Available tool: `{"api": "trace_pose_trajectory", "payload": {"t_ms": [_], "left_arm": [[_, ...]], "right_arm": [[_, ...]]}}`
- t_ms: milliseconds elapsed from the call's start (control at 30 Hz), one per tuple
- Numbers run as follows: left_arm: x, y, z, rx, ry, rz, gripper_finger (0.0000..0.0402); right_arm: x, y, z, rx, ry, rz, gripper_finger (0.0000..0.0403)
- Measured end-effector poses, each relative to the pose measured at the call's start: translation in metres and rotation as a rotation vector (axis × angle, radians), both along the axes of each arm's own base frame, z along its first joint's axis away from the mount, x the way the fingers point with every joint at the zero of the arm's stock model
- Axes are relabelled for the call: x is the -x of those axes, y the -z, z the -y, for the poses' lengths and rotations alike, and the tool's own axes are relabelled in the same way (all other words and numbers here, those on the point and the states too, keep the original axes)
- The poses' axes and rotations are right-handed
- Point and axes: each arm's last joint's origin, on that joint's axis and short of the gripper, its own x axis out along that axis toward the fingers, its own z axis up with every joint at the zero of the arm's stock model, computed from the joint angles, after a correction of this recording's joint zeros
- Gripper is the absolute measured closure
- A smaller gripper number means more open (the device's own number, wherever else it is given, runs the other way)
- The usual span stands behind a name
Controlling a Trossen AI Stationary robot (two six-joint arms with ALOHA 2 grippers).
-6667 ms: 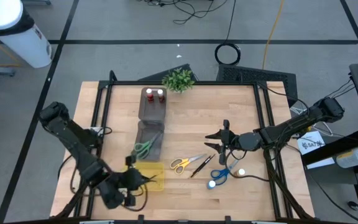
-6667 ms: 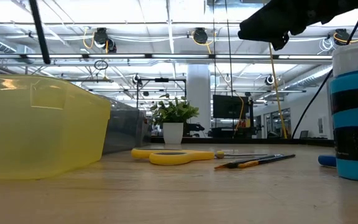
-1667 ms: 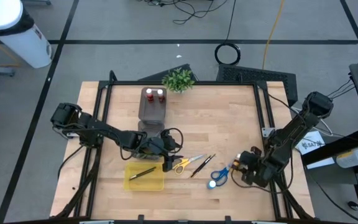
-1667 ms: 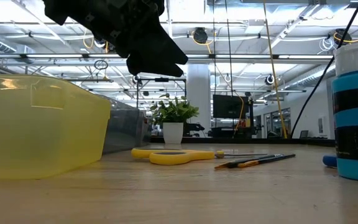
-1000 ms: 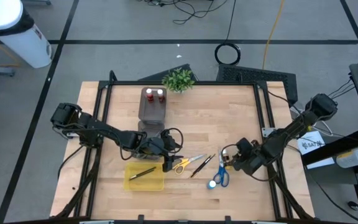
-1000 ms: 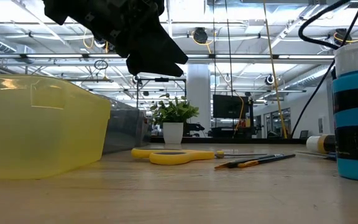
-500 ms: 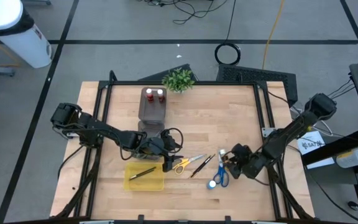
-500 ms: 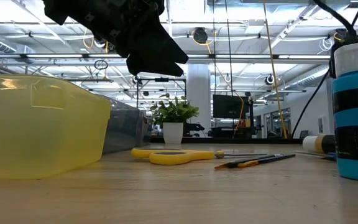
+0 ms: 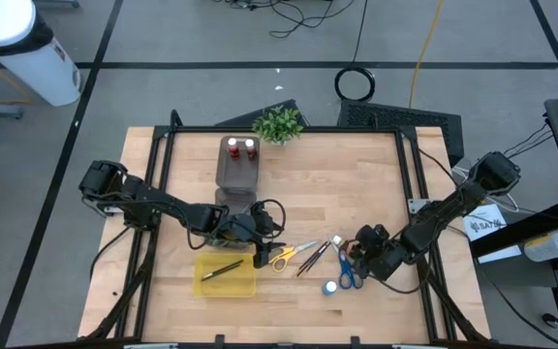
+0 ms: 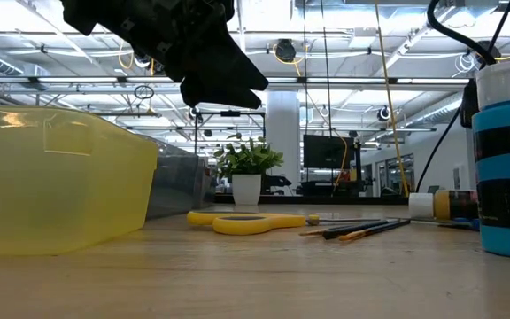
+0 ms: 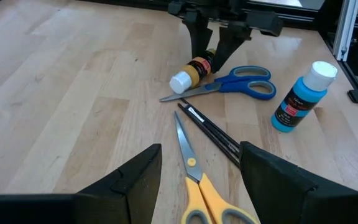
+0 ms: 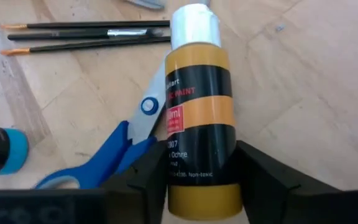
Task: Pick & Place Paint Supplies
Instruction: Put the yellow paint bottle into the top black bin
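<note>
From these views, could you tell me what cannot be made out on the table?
- Green scissors: not visible; in the high view the left gripper covers that end of the grey organiser.
- Ochre paint bottle: its base is hidden by the right gripper in the high view.
- Blue paint bottle: cut off by the low view's edge.
- Brush in yellow tray: too small for detail.

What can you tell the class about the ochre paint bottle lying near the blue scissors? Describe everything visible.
The ochre paint bottle is a small cylinder, apparently plastic, with a white cap and a black label band with print. It lies on its side on the wooden table, cap towards the three dark brushes. Its base sits between the fingers of the right pincer, which close around it. It rests beside, perhaps partly on, the blade of the blue scissors.
</note>
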Motion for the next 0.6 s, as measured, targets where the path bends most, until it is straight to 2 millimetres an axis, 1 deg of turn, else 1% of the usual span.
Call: {"api": "trace_pose_trajectory", "payload": {"t_ms": [100, 133, 267, 400, 500, 600], "left_arm": [[0.000, 0.000, 0.000, -0.004, 0.002, 0.000, 0.0176], [0.000, 0.000, 0.000, -0.008, 0.005, 0.003, 0.0176], [-0.003, -0.005, -0.001, -0.016, 0.011, 0.063, 0.0176], [-0.008, -0.020, -0.005, -0.005, 0.009, 0.201, 0.0176], [-0.011, -0.028, -0.008, 0.018, 0.048, 0.283, 0.0176], [-0.014, -0.031, -0.010, 0.044, 0.082, 0.325, 0.0176]], "right_arm": [[0.002, -0.008, 0.004, 0.051, -0.009, 0.054, 0.0294], [0.002, -0.012, 0.005, 0.064, -0.008, 0.086, 0.0298], [0.002, -0.033, 0.010, 0.143, -0.002, 0.238, 0.0298], [-0.001, -0.053, 0.010, 0.252, -0.066, 0.394, 0.0298], [-0.010, -0.062, 0.006, 0.296, -0.144, 0.477, 0.0297], [-0.021, -0.066, 0.002, 0.348, -0.183, 0.544, 0.0294]]}}
